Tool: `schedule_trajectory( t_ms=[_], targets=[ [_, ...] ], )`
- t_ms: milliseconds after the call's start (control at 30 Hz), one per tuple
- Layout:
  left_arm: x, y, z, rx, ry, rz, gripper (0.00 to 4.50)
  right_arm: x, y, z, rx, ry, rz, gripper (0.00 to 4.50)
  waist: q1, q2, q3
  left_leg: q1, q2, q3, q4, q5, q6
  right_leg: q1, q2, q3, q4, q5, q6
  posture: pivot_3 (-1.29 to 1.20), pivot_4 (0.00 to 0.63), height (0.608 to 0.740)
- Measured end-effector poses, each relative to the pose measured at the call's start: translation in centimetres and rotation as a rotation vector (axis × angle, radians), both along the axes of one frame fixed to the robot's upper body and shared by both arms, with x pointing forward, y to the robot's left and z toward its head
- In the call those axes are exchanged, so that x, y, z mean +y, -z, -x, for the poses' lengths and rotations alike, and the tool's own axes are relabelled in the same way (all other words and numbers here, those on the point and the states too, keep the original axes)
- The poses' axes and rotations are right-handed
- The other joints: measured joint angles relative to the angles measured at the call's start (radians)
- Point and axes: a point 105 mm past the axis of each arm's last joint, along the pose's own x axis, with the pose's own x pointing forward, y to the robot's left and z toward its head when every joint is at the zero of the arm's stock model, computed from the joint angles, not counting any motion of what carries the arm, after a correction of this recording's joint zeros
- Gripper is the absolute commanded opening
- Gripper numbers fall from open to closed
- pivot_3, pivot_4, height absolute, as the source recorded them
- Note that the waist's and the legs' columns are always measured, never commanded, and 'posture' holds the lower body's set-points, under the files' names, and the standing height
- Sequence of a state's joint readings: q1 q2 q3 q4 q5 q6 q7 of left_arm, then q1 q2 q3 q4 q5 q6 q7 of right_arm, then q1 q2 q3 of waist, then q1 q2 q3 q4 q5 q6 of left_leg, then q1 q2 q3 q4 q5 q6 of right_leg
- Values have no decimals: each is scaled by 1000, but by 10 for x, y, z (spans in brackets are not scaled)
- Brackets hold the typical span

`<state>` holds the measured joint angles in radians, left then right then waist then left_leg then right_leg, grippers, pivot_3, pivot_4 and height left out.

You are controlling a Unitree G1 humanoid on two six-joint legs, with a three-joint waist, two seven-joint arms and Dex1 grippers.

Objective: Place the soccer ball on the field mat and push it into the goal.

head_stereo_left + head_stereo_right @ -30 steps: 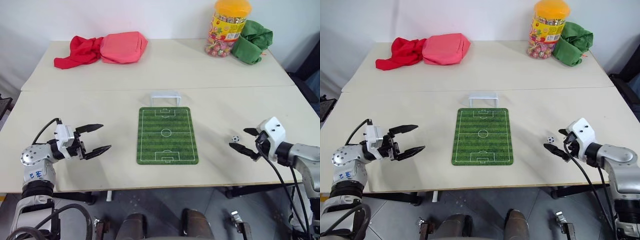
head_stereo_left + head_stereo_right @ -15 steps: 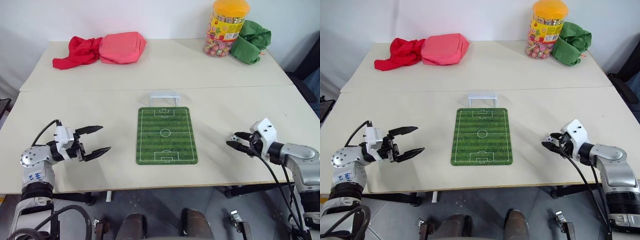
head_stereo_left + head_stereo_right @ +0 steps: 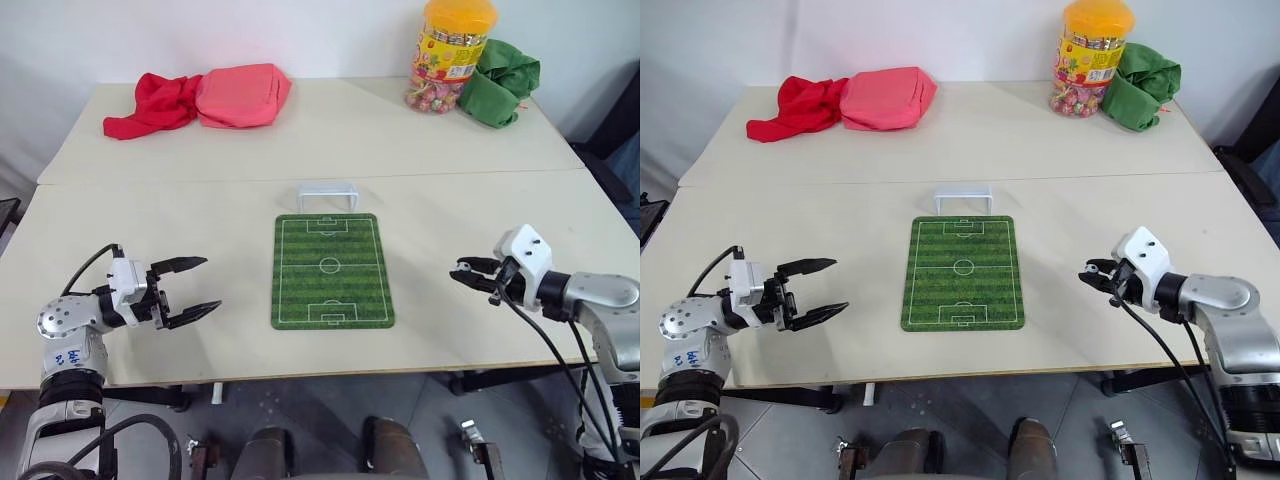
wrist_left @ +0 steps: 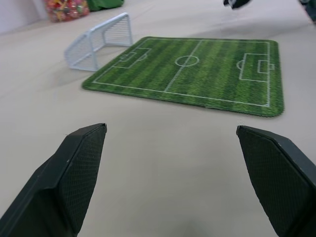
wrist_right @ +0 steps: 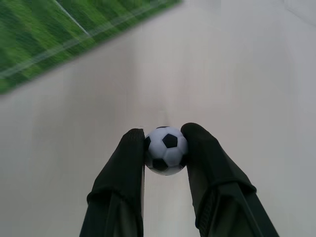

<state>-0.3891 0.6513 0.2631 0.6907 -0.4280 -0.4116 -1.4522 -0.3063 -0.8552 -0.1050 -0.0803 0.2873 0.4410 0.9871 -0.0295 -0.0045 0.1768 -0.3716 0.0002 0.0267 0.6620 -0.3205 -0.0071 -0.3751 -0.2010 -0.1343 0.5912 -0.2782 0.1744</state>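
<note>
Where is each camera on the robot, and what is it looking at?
Left eye view: on the head, looking down over the table; both arms show, the field mat between them.
Right eye view: beside it on the head, same scene.
Left wrist view: on the left wrist, looking along the open left tool towards the mat and goal.
Right wrist view: on the right wrist, looking along the right tool, which pinches the soccer ball.
Shared: both wrist views show the mat.
</note>
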Motion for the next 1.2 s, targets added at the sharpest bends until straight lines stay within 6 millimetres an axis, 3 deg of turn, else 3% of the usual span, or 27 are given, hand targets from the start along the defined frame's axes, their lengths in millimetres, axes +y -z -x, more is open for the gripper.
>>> schedule_trajectory(
  t_ms=[333,533,933,1200],
  targets=[
    [-6,4,8,3,52,25,4500,114,-13,20,94,-428,78,847,3,0,0,-1,0,-1,1,-1,0,0,0,0,0,0,0,0,150,740],
    [-8,15,20,26,54,64,4500,161,11,40,181,-648,147,847,4,0,0,-1,0,-1,2,-3,1,-1,0,-1,0,0,0,0,150,740],
    [-16,16,34,25,88,91,4500,184,30,24,185,-755,213,847,0,0,0,-1,1,0,2,-3,0,-1,1,0,0,0,0,0,150,740],
    [-13,20,39,31,60,90,4500,185,37,15,183,-759,234,847,1,0,0,-1,1,0,2,-3,0,-1,1,0,0,0,0,0,150,740]
  ],
)
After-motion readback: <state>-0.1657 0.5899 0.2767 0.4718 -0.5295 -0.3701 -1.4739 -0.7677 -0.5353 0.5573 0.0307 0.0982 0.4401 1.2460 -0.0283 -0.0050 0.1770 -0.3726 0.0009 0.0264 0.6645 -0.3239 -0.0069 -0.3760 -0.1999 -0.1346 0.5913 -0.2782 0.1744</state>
